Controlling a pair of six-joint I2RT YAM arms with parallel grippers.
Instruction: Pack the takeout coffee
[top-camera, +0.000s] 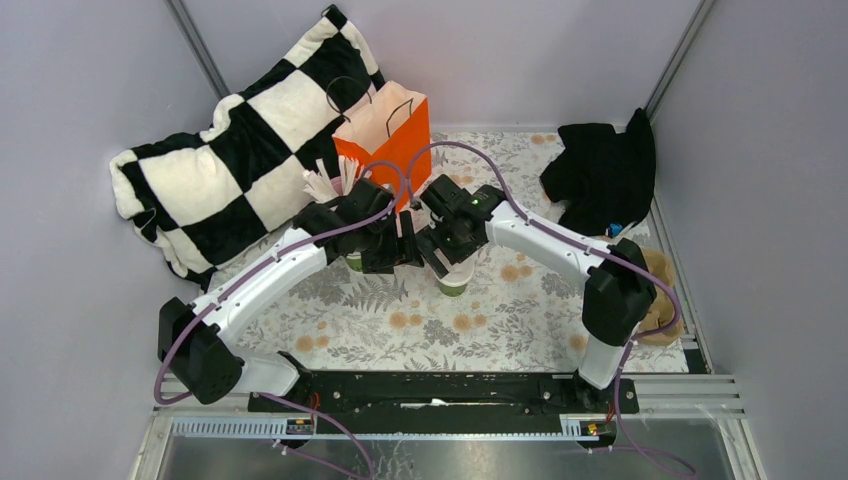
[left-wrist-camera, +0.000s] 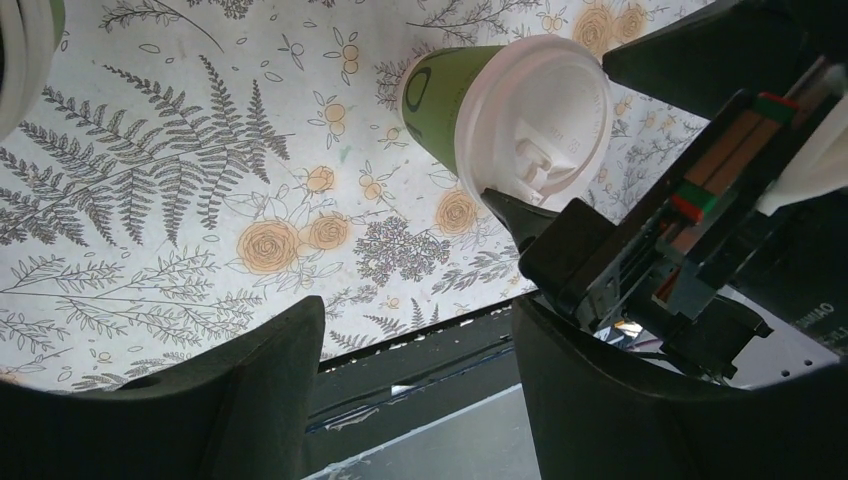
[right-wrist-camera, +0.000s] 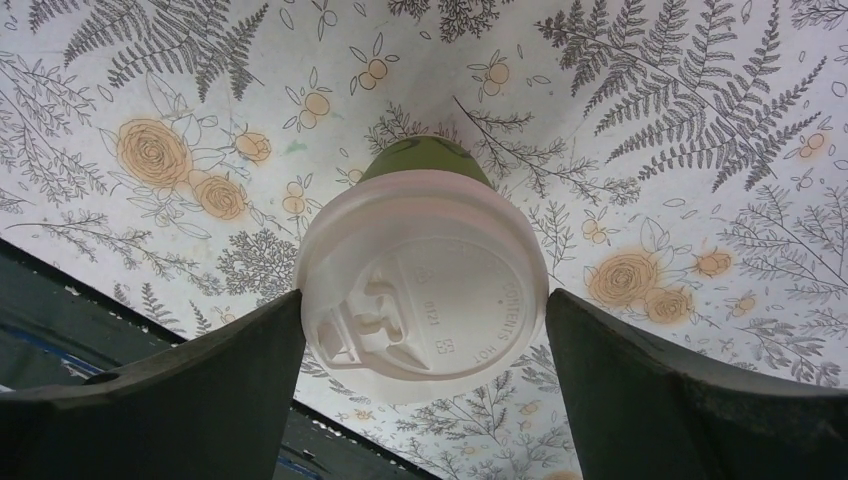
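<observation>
The cup (right-wrist-camera: 425, 290) nearest the action stands upright on the table (top-camera: 500, 330), about in the middle, green with its white lid on. The right claw (right-wrist-camera: 424, 296) is down over it, spread wide, with one finger on each side of the lid. The rim comes so near both fingers that I can't tell whether they touch it. From the right wrist you look straight onto the lid, its raised spout toward the lower left.

The other cup (top-camera: 354, 263) stands on the table a little to the left of the first. From above it is mostly hidden under the left arm, with just a bit of green showing. The left wrist camera catches only a sliver of white rim in its top left corner.

The left claw (left-wrist-camera: 415, 310) hangs between the two cups with its fingers apart and nothing in it. Through the gap you see the flowered cloth and the dark rail at the table's near edge. The first cup lies ahead of it and to its right, and the right claw crowds in close on that side, so the two claws are nearly together.

Behind the arms an orange bag (top-camera: 385, 140) stands with its mouth open upward. A tuft of white sticks (top-camera: 325, 185) pokes up just left of its foot. A black-and-white chequered pillow (top-camera: 240, 150) leans in the back left corner, and a heap of black cloth (top-camera: 600, 175) lies at the back right.
</observation>
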